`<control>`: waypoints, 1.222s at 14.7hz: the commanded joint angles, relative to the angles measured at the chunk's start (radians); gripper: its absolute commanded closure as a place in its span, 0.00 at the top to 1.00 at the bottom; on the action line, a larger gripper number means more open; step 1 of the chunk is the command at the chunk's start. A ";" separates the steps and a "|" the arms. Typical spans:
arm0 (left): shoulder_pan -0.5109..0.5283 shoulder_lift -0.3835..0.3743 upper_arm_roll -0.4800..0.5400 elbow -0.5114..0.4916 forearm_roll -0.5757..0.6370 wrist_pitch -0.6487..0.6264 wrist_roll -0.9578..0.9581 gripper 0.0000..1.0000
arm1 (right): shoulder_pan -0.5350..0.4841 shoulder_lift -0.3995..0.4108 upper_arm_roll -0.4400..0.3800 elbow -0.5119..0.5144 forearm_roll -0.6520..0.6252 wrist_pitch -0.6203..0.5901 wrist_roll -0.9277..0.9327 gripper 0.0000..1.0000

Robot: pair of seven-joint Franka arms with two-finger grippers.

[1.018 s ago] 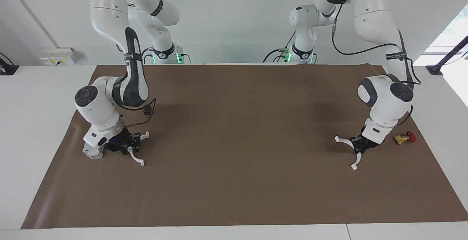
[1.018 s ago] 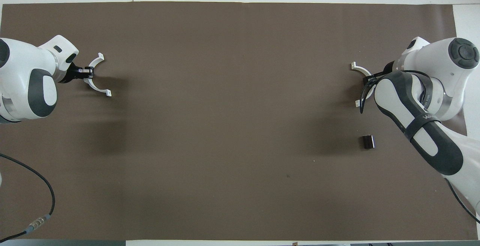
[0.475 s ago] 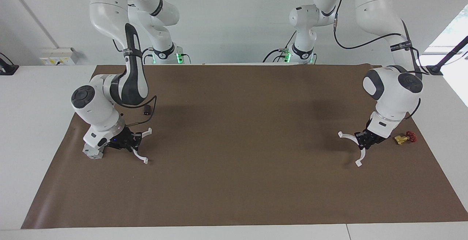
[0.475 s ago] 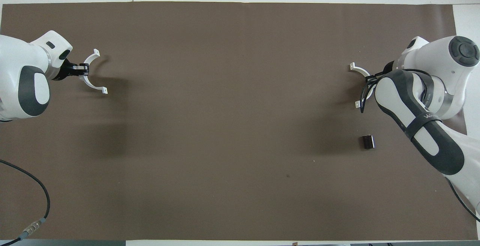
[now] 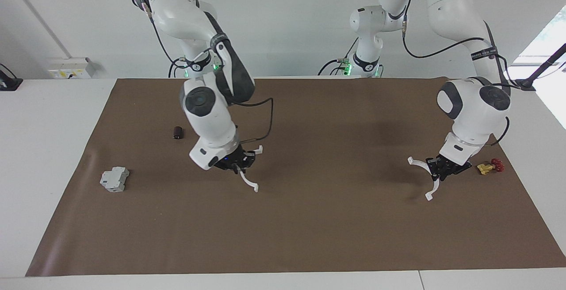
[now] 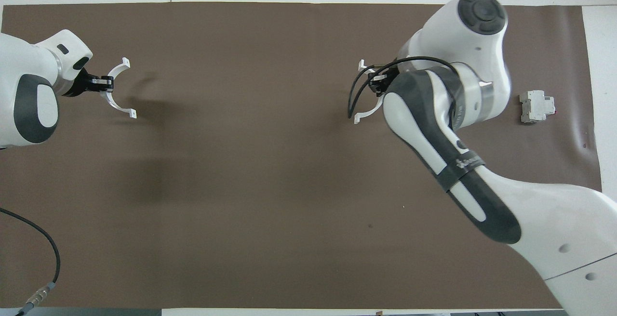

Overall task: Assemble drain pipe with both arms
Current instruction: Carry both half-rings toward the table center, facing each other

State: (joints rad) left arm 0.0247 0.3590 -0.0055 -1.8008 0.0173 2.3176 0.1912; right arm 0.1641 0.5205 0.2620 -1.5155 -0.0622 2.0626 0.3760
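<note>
The drain pipe is in two separate white half-rings. My right gripper [image 5: 242,164] is shut on one half-ring [image 5: 250,183] and holds it just above the brown mat, a little toward the right arm's end from the middle. The overhead view shows this gripper [image 6: 378,84] and its half-ring [image 6: 371,112], open side facing the left arm's end. My left gripper [image 5: 441,169] is shut on the other half-ring [image 5: 436,187] just above the mat at the left arm's end. The overhead view shows this gripper [image 6: 105,83] and its half-ring [image 6: 118,108] as well. The two halves are far apart.
A grey boxy block [image 5: 114,179] lies on the mat at the right arm's end, also in the overhead view [image 6: 536,106]. A small dark cylinder [image 5: 177,132] stands nearer to the robots than the block. A small yellow and red part [image 5: 488,166] lies beside the left gripper.
My right arm has swung from the right arm's end toward the middle with its half-ring, uncovering the grey block. My left gripper has barely moved with its half-ring.
</note>
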 commanded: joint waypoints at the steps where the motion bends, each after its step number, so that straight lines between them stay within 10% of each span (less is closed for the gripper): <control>1: -0.017 -0.005 0.007 -0.011 0.013 0.006 0.042 0.00 | 0.026 0.081 0.060 0.035 -0.148 0.042 0.118 0.00; 12: -0.103 -0.009 0.010 0.006 0.015 -0.049 -0.070 0.00 | 0.083 0.167 0.065 0.034 -0.160 0.122 0.113 0.00; 13: -0.129 -0.008 0.010 0.008 0.015 -0.049 -0.100 0.00 | 0.083 0.167 0.065 0.034 -0.160 0.123 0.113 0.19; 14: -0.158 -0.009 0.013 0.008 0.016 -0.063 -0.122 0.00 | 0.084 0.165 0.065 0.034 -0.162 0.126 0.113 0.83; 15: -0.192 -0.009 0.016 0.009 0.015 -0.081 -0.148 0.00 | 0.097 0.155 0.065 0.035 -0.159 0.123 0.113 1.00; 18: -0.278 -0.009 0.016 0.017 0.042 -0.096 -0.263 0.00 | 0.037 0.006 0.052 0.034 -0.139 0.036 0.092 1.00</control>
State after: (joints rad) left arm -0.1986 0.3580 -0.0068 -1.7951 0.0211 2.2555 -0.0038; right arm 0.2545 0.6417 0.3129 -1.4737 -0.2003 2.1745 0.4911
